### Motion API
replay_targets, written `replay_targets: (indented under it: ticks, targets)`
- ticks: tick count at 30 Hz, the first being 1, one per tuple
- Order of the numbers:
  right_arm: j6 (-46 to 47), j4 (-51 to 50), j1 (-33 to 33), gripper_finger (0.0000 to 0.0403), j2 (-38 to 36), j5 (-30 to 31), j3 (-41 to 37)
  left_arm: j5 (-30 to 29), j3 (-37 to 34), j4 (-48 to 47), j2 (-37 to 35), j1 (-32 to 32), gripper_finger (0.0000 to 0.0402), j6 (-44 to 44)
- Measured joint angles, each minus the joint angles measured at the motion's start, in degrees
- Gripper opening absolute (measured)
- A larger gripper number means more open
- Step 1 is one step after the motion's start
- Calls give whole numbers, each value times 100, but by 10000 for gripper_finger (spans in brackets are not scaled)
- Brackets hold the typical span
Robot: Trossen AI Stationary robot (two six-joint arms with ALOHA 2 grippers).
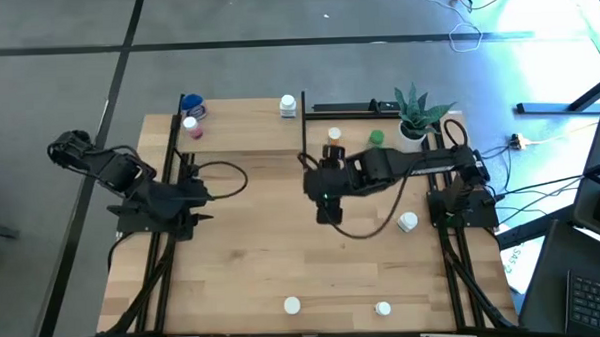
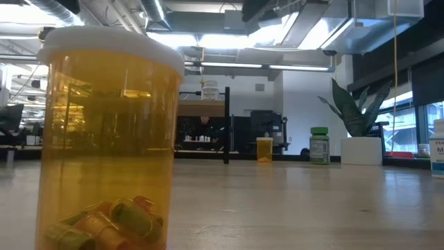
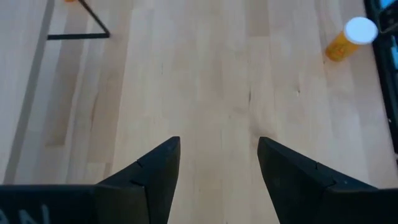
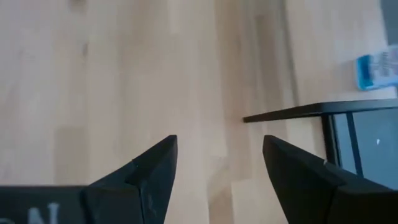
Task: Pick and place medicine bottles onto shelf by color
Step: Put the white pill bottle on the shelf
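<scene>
Right gripper (image 1: 325, 210) sits over the middle of the desk (image 1: 244, 281) with its fingers spread and nothing between them; left gripper (image 3: 219, 163) is parked at the left edge, also released and empty. Bottles are scattered: a blue one (image 1: 192, 107) and a pink one (image 1: 190, 125) on the shelf (image 1: 244, 130) at the far-left corner, and two white-capped ones (image 1: 292, 306) by the near edge.

arms (image 1: 141, 189): black, jointed; cables black; end effector (image 3: 217, 180) fingers wedge-shaped
</scene>
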Motion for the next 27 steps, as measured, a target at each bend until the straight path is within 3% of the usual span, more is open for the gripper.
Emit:
replay_targets:
  ticks: [3,6,11,14,18,27]
  targets:
    - [39,-220,245,239,0,30,0,-39,0,2,0,-222,209,-141]
    - [330,-594,518,239,0,535,0,-300,0,2,9,-425,209,-259]
    - [1451,-1647,721,239,-3,933,0,-523,0,33,13,-637,209,-286]
    - [1881,-1739,629,239,-15,966,0,-572,0,37,11,-697,209,-292]
    - [2017,-1751,358,239,-168,920,-2,-584,0,59,13,-699,209,-299]
    - [2481,-1751,-474,239,-617,-10,-39,-597,0,120,13,-696,209,-253]
